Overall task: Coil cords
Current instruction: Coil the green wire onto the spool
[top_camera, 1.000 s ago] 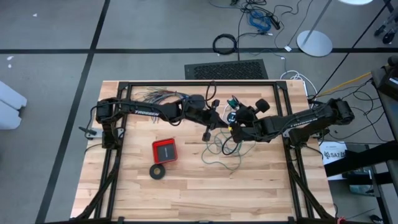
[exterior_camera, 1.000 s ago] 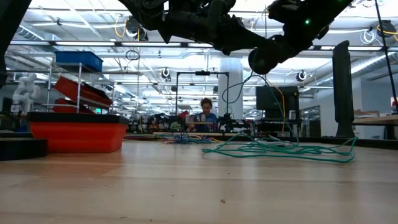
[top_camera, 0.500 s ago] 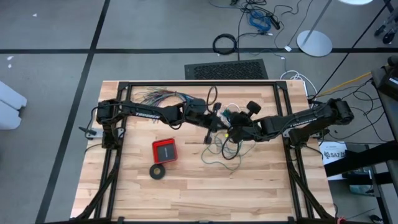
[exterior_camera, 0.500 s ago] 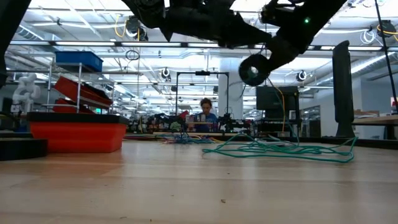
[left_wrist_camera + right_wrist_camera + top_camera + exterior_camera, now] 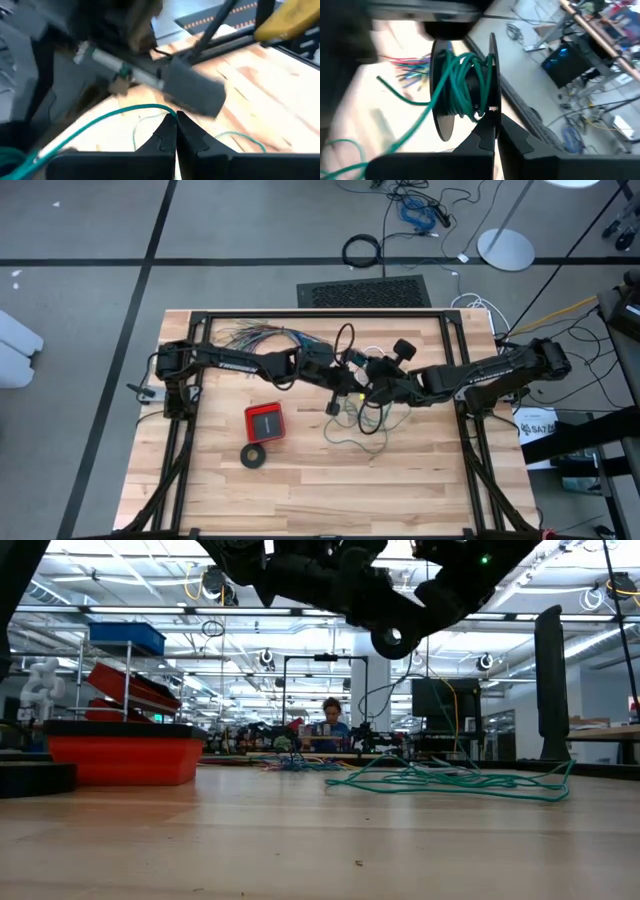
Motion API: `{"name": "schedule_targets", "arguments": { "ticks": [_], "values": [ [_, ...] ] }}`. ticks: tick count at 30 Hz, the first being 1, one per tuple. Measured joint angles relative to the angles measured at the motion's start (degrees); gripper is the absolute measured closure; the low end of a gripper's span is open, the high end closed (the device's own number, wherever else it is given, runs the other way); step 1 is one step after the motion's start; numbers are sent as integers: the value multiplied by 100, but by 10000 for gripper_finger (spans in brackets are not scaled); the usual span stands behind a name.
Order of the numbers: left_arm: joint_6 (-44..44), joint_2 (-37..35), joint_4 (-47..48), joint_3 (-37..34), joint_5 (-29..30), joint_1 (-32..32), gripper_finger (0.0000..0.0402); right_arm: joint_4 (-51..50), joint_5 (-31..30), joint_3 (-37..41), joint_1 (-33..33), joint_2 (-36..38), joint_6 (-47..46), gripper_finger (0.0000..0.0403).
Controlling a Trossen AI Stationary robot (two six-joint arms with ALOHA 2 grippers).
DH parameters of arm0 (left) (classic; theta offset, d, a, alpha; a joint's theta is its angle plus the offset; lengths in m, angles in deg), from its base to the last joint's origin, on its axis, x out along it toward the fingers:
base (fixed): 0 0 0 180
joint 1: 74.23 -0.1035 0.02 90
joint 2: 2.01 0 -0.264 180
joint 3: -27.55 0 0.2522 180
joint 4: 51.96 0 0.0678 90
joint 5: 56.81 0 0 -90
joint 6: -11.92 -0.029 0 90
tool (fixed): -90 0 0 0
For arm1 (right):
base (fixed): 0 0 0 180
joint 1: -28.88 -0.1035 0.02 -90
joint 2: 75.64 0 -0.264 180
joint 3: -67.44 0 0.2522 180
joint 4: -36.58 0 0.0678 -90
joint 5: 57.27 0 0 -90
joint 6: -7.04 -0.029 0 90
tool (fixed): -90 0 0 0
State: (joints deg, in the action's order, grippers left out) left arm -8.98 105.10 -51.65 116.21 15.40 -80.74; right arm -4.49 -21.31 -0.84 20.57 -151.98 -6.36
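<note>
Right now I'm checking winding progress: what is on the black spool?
Several turns of teal-green wire sit wound on the black spool, pinched at its rim by the shut right hand. One strand trails off toward the table. The spool's hub underneath still shows in places.

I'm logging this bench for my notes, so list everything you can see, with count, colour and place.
Thin teal-green wire: one, loose tangle mid-table, partly wound on spool.
Black plastic spool: one, pinched at its rim by right hand.
Thin white cord: one, far side, by the hands.
Fanned bundle of many-coloured wires: one, far-left edge.
Red square box: one, left of centre.
Black tape ring: one, near the box.
Left hand: shut on the teal wire.
Right hand: shut on the spool.
</note>
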Motion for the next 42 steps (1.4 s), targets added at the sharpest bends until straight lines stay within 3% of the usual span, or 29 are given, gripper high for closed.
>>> {"name": "schedule_targets", "arguments": {
  "ticks": [8,15,23,33,42],
  "values": [
    [66,153,-58,11,1002,156,401,173,-258,7,11,175,-41,403],
    [107,199,-363,9,1279,126,401,336,-250,20,-134,659,62,403],
    [188,240,-639,7,1662,35,401,731,412,17,-267,1167,102,403],
    [258,240,-652,7,1657,-87,401,686,503,17,-411,1433,160,403],
    [256,240,-544,7,1657,-226,401,-140,259,17,-534,1669,-137,403]
  ]
}}
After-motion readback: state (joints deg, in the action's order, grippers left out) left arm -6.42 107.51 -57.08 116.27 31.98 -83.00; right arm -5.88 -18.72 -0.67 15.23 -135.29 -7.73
